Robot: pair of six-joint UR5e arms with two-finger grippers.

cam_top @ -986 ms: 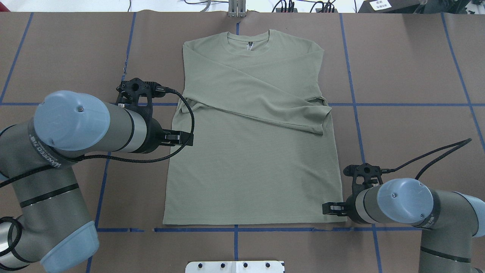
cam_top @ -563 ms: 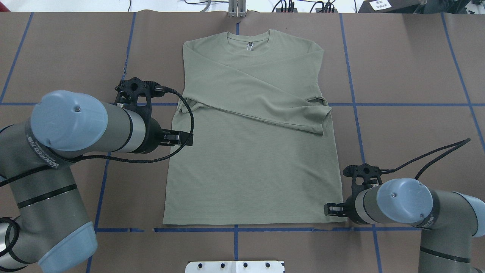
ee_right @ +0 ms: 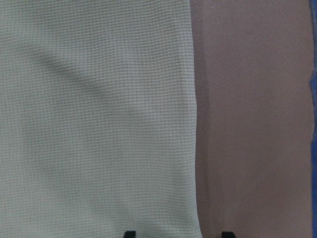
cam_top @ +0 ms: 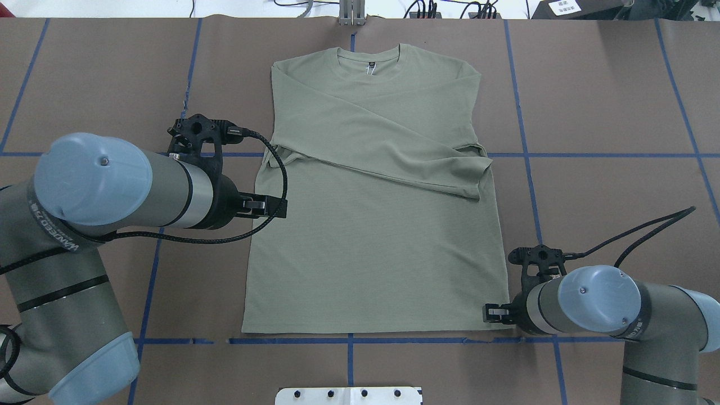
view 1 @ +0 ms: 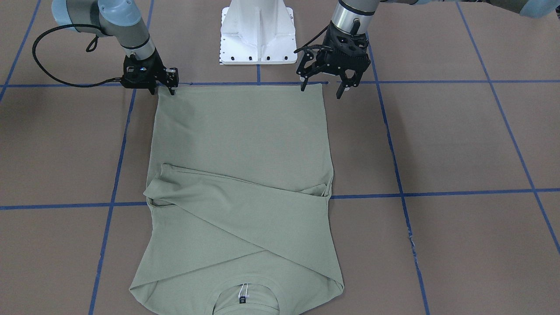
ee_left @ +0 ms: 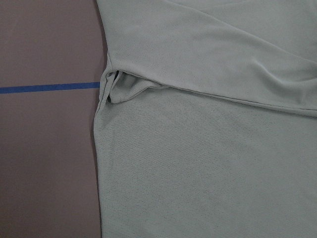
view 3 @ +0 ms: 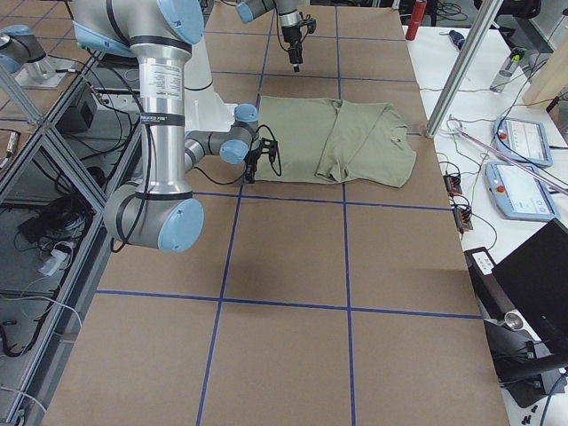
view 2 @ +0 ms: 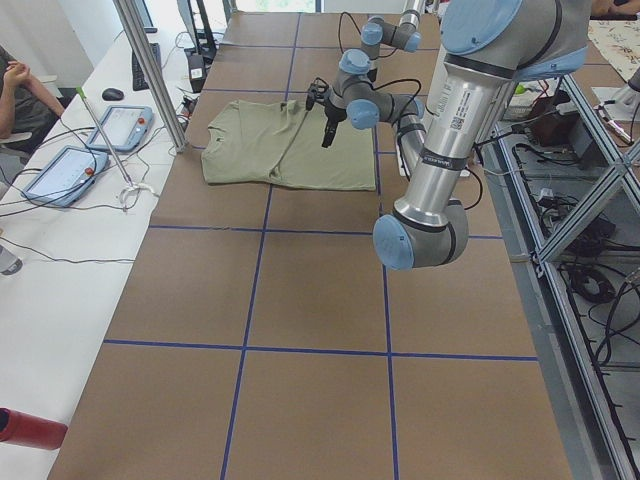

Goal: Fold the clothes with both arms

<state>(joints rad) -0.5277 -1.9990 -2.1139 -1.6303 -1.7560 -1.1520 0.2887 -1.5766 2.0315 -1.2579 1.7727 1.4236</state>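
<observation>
Overhead exterior shows the shirt [cam_top: 371,247] flat on the surface [cam_top: 607,90], right hand [cam_top: 490,313] unclenched astride a hem corner, left hand [cam_top: 279,206] unclenched and raised; both should pinch hem corners evenly, I'd say.

Under your left claw [view 1: 320,92] you've got a brown paper tabletop [cam_top: 619,84] gridded with blue tape [cam_top: 590,155]; out past it, a white bench [view 2: 60,300] carrying tablets [view 2: 65,175].

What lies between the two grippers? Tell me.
The hem of the shirt spans the stretch between right gripper and left gripper, in the front-facing view.
</observation>
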